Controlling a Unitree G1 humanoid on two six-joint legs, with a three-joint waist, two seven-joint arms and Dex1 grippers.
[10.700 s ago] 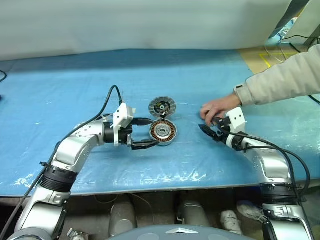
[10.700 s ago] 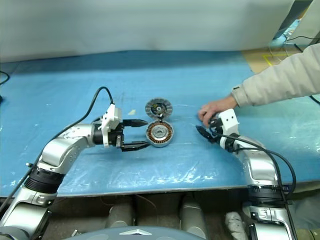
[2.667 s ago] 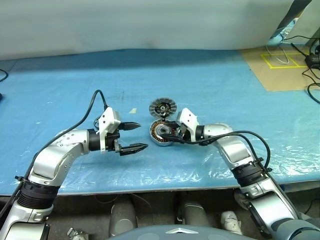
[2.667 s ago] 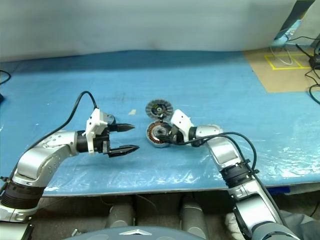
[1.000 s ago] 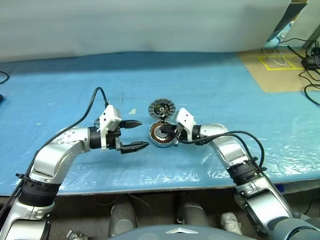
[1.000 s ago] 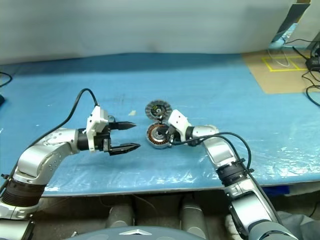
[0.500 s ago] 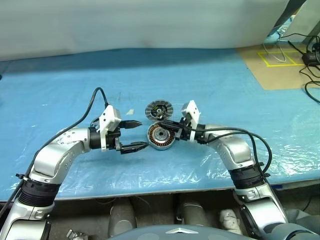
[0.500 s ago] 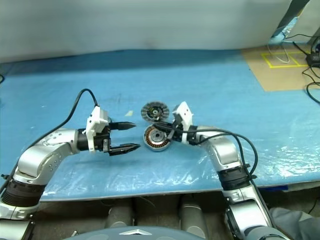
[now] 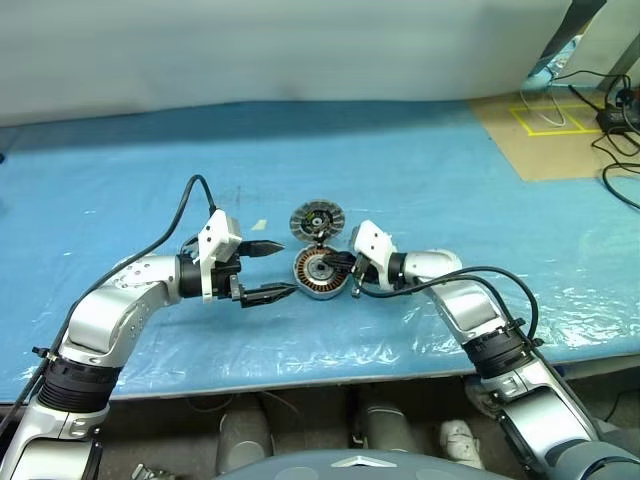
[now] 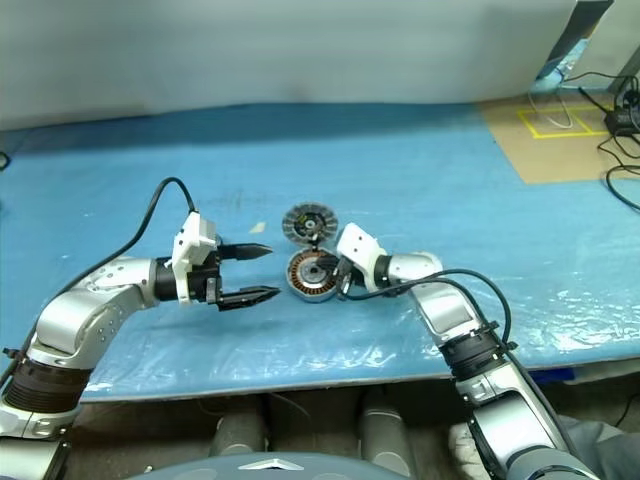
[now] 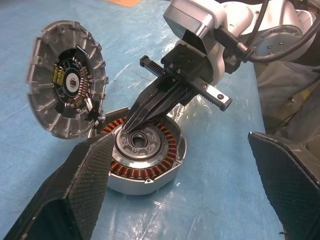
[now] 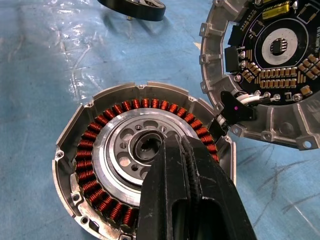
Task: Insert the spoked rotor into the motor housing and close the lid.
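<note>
The motor housing (image 9: 318, 271) lies open on the blue sheet, its copper windings and silver hub (image 12: 131, 150) showing. The lid (image 9: 317, 218) rests just behind it, ribbed face and black-and-yellow centre up, touching the housing's rim by a black connector (image 12: 235, 111). My right gripper (image 9: 336, 262) is shut, its tips over the hub's centre hole, and I see nothing between its fingers (image 12: 185, 195). To the housing's left my left gripper (image 9: 288, 268) stands wide open and apart from it. The spoked rotor is only partly in view.
A blue plastic sheet (image 9: 450, 190) covers the table, and its front edge runs close below both arms. A small tan scrap (image 9: 260, 225) lies behind the left gripper. Brown flooring with yellow tape (image 9: 545, 125) and cables sits at the far right.
Half a second ago the right gripper was already low at the housing's rim; now it is low over the hub, still shut. The left gripper has not moved. The camera shifted slightly.
</note>
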